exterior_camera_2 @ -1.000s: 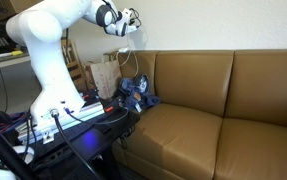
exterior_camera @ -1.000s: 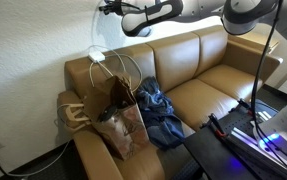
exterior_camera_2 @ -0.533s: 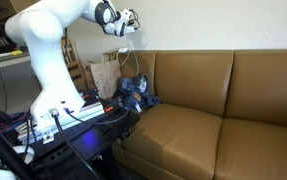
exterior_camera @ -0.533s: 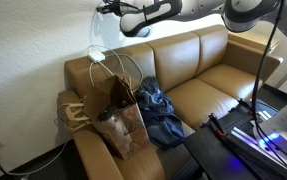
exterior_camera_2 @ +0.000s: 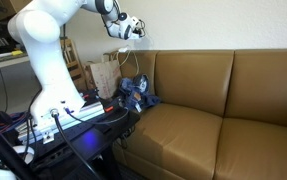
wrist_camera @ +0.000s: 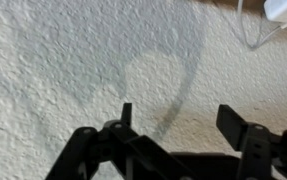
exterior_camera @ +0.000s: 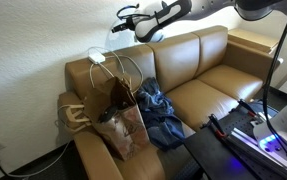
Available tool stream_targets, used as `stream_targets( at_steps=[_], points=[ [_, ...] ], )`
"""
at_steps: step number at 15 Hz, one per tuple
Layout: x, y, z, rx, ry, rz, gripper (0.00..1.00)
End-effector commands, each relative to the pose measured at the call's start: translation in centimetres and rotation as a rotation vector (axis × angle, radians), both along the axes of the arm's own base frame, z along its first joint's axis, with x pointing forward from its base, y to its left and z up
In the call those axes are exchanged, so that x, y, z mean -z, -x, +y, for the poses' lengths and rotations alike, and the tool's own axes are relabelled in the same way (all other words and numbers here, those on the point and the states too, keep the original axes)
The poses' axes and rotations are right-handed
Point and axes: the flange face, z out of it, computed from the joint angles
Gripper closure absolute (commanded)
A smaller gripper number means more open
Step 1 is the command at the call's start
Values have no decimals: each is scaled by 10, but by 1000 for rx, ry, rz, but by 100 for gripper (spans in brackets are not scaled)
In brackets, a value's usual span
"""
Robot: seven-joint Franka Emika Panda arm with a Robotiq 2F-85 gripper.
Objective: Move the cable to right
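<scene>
Jaws stand spread and empty on the gripper (wrist_camera: 183, 128), which hovers close to the textured wall (wrist_camera: 73, 50) with nothing between them. The cable (exterior_camera: 96, 55), a thin white cord ending in a small rectangular plug block (wrist_camera: 286, 9), lies draped over the top corner of the sofa (exterior_camera: 173, 50) backrest, its loose loops hanging down toward a brown paper bag (exterior_camera: 118, 122) that stands at that end of the sofa; in the wrist view only the block and a short run of cord show at the upper edge, apart from the gripper. By its looks the cord is light, limp and smooth: it would likely sag and trail when lifted, and a pinch on a single strand could slip. The plug block seems the surest hold, being rigid and square-sided; a bunch of gathered loops might also serve. Loops may snag on the bag's rope handles (exterior_camera: 75, 114) as they are drawn along. A blue garment (exterior_camera: 159, 110) lies crumpled on the seat beside the bag. The white robot arm (exterior_camera_2: 48, 55) reaches in above the backrest.
</scene>
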Motion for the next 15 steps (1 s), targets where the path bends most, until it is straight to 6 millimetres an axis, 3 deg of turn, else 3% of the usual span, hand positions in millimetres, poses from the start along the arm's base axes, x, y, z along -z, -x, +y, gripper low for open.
stream_targets(
  at_steps=[1, 2, 4, 11, 15],
  points=[
    [-2, 2, -2, 0, 4, 6, 9],
    [-3, 3, -1, 5, -19, 39, 2],
    [-6, 4, 3, -15, -47, 104, 0],
    [-7, -1, 4, -76, -29, 306, 0],
    [-2, 0, 9, -59, -51, 265, 0]
  ],
)
